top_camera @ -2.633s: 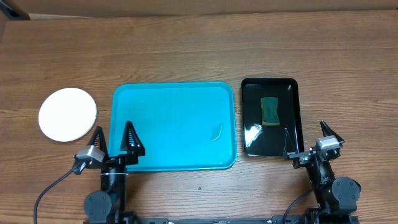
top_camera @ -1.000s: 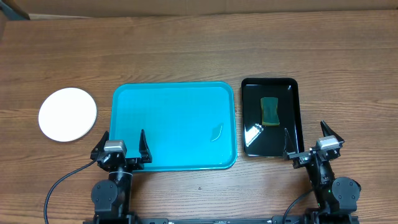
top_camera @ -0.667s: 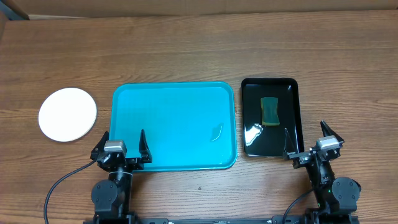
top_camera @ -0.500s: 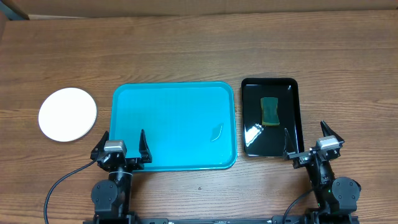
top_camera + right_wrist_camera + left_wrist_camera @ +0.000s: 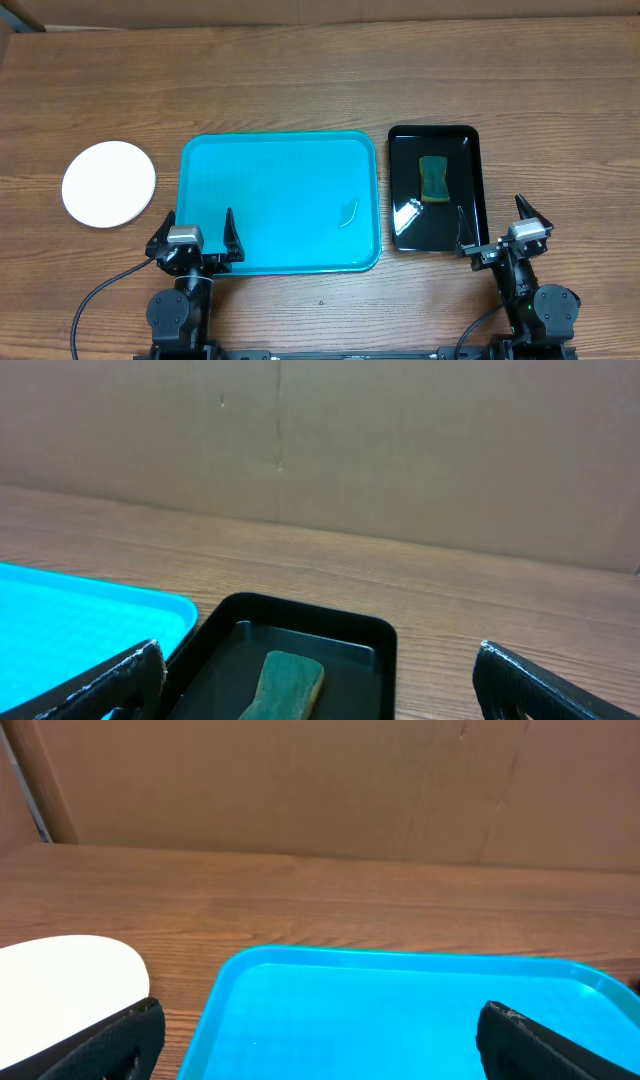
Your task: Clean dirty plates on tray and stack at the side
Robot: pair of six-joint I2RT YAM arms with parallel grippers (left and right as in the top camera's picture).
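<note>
The turquoise tray (image 5: 280,140) lies mid-table, and only a small curved streak (image 5: 347,213) shows on its bed. A white round plate (image 5: 109,184) rests on the wood to the tray's left; from above I cannot tell whether others lie under it. In the left wrist view the plate (image 5: 60,985) sits left of the tray (image 5: 400,1010). My left gripper (image 5: 194,228) (image 5: 318,1020) is open and holds nothing, over the tray's near left corner. My right gripper (image 5: 492,222) (image 5: 318,660) is open and holds nothing, at the black tray's near right corner.
A glossy black tray (image 5: 470,135) (image 5: 300,610) with a green sponge (image 5: 433,177) (image 5: 285,685) lies right of the turquoise one. A cardboard wall (image 5: 300,440) closes the table's far side.
Since the earliest frame my left gripper has shifted a little right, onto the tray's near left corner. Nothing has moved in the last second.
</note>
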